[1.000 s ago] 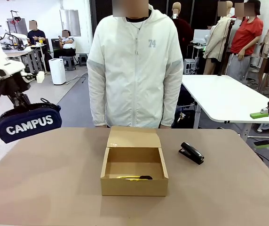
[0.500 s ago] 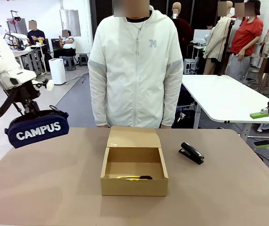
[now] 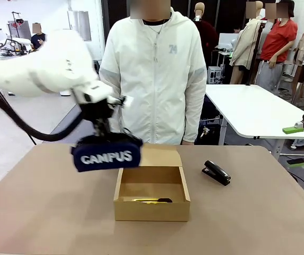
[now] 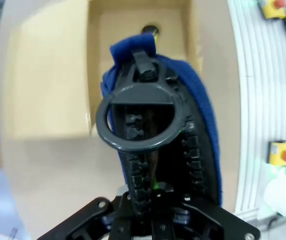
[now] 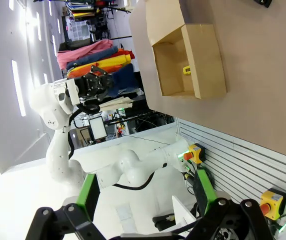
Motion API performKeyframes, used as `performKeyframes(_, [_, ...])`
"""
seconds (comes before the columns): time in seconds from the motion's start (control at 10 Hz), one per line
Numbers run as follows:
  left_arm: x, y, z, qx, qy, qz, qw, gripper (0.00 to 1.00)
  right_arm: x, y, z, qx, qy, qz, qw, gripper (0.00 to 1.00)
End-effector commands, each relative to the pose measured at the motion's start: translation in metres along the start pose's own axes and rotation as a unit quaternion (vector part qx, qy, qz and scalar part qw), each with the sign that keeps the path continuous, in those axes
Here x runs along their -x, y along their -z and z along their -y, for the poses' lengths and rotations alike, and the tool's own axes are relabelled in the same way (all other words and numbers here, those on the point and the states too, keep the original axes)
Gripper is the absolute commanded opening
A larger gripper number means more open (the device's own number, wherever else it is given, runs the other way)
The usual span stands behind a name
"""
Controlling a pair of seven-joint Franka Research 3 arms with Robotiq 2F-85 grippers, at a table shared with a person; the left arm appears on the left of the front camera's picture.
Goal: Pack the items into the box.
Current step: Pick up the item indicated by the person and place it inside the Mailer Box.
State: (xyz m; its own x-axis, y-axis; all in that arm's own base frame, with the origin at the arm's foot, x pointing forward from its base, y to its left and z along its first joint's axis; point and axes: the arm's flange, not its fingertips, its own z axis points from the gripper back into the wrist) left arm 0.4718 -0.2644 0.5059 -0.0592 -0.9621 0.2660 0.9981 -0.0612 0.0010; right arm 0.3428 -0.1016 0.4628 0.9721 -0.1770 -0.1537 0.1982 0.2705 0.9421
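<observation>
The brown table carries an open cardboard box at its middle, the lid folded back toward twelve o'clock, and a black stapler near the box at two o'clock, not touching it.

pouch: navy, white lettering, black zip
box: plain brown cardboard
knife: yellow and black
stapler: black
table: tan
jacket: white, grey digits
</observation>
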Motion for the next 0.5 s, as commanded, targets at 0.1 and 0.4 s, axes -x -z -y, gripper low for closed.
performKeyframes(0.1, [-0.056,0.042,0.0,-0.012,0.067,-0.023,0.997,0.0,0.001,-0.003,-0.001,0.001,-0.007,-0.002,1.0,1.0])
performKeyframes(0.4, [-0.102,0.08,0.01,-0.011,0.053,-0.028,0.998,0.0,0.001,-0.003,-0.001,0.001,-0.007,-0.002,1.0,1.0])
